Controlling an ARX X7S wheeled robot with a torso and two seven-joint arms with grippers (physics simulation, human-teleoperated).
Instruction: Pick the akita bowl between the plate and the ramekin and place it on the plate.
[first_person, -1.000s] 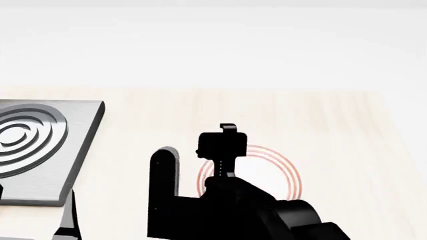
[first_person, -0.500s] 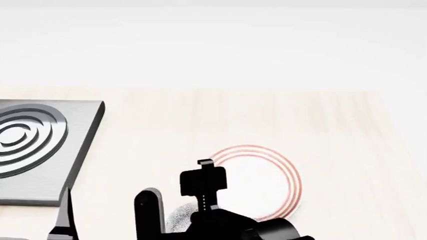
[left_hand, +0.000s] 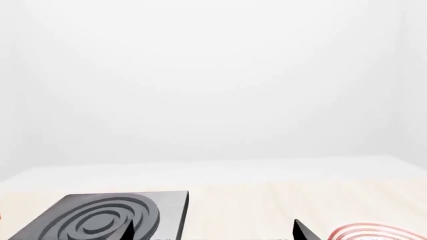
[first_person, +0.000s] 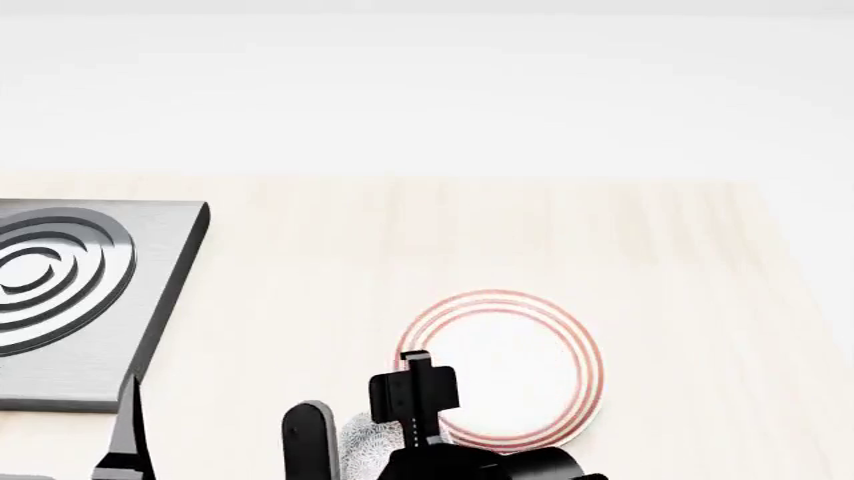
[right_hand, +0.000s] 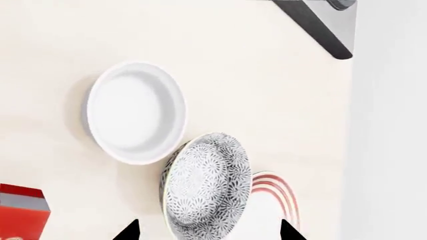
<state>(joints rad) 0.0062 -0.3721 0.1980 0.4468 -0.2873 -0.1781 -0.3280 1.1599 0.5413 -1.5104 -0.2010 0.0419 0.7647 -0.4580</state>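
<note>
Approach step: right tool (right_hand: 207, 231) spread and empty above the akita bowl (right_hand: 203, 187), which sits between ramekin (right_hand: 137, 112) and plate (first_person: 514, 365); next, descend and clamp its rim.

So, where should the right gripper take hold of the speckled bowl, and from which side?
Probably by its rim, coming down from above. The akita bowl is round and shallow, and the ramekin and the plate crowd it on two sides, so a sideways approach has little room. The open right gripper has a fingertip on each side of it.
</note>
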